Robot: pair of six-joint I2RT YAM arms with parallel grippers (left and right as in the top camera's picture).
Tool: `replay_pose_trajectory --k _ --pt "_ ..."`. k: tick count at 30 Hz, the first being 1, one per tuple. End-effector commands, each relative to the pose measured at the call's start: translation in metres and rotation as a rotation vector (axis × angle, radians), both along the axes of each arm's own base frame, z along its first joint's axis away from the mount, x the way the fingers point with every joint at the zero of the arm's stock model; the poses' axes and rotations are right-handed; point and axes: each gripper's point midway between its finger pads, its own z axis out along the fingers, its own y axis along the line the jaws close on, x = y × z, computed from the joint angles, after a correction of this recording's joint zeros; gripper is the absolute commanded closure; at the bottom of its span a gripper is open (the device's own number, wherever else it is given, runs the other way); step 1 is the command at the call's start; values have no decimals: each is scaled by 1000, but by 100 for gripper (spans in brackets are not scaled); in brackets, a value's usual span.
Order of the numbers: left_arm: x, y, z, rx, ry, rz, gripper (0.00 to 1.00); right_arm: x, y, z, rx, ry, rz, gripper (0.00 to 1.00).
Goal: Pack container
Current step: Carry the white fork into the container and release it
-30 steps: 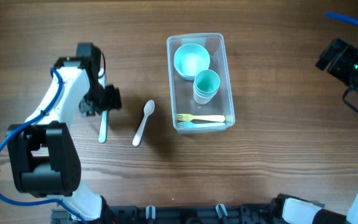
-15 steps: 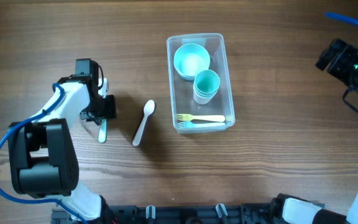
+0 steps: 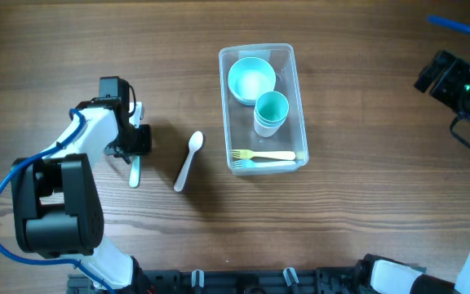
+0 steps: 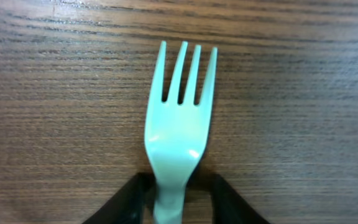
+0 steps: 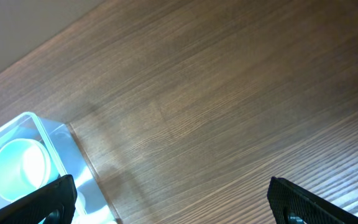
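The clear container (image 3: 297, 98) stands right of centre and holds a pale blue bowl (image 3: 251, 79), stacked teal cups (image 3: 270, 112), a yellow fork (image 3: 266, 154) and a blue utensil (image 3: 259, 164). A pale teal fork (image 4: 180, 127) lies on the wood at the left; it also shows in the overhead view (image 3: 135, 170). My left gripper (image 4: 180, 202) straddles its handle, with a small gap at each finger. A white spoon (image 3: 188, 161) lies between this fork and the container. My right gripper (image 5: 179, 205) is wide open and empty, far right of the container (image 5: 55, 143).
The right arm (image 3: 463, 90) hangs at the table's right edge. The left arm's base (image 3: 161, 279) sits at the front left. Bare wood lies between the container and the right arm.
Since a second ago my left gripper has turned and come down onto the fork's handle. Over the last half second it has barely moved, and it is now closing. The right arm has not moved.
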Motion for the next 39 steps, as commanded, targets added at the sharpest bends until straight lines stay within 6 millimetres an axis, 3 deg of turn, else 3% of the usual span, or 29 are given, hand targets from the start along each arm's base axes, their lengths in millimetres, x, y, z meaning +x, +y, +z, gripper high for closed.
replay_pose_trajectory --k 1,3,6,9,12,15,17,19,20,21,23,25,30,35,39 --pt "-9 -2 -16 -18 53 -31 80 1 0 -4 17 5 -15 0" --pt "-8 -2 -15 -23 49 -24 94 1 0 -4 17 5 -15 0" --pt "2 -4 0 -34 27 -3 96 1 0 -4 17 5 -14 0" --pt "20 -10 37 -61 -30 -11 96 1 0 -4 17 5 -15 0" --pt "44 -33 108 -110 -128 -72 96 2 0 -5 18 5 -14 0" --pt "52 -87 188 -131 -250 -241 96 2 0 -5 17 5 -15 0" --pt "45 -131 221 -134 -323 -428 96 2 0 -5 18 5 -14 0" --pt "24 -190 238 -133 -386 -713 96 2 0 -5 17 5 -15 0" --pt "7 -225 238 -128 -401 -898 96 1 0 -4 17 5 -14 0" --pt "-3 -247 236 -133 -405 -985 96 2 0 -5 17 5 -15 0" --pt "-14 -282 223 -134 -402 -1072 96 1 0 -4 17 5 -15 0" --pt "-17 -303 201 -135 -365 -1131 96 1 0 -4 17 5 -15 0" --pt "-30 -324 145 -91 -240 -1367 96 1 0 -4 17 5 -15 0" --pt "-27 -325 104 -56 -154 -1473 96 2 0 -5 17 5 -15 0" --pt "-27 -325 96 -45 -141 -1536 96 2 0 -5 18 5 -14 0"
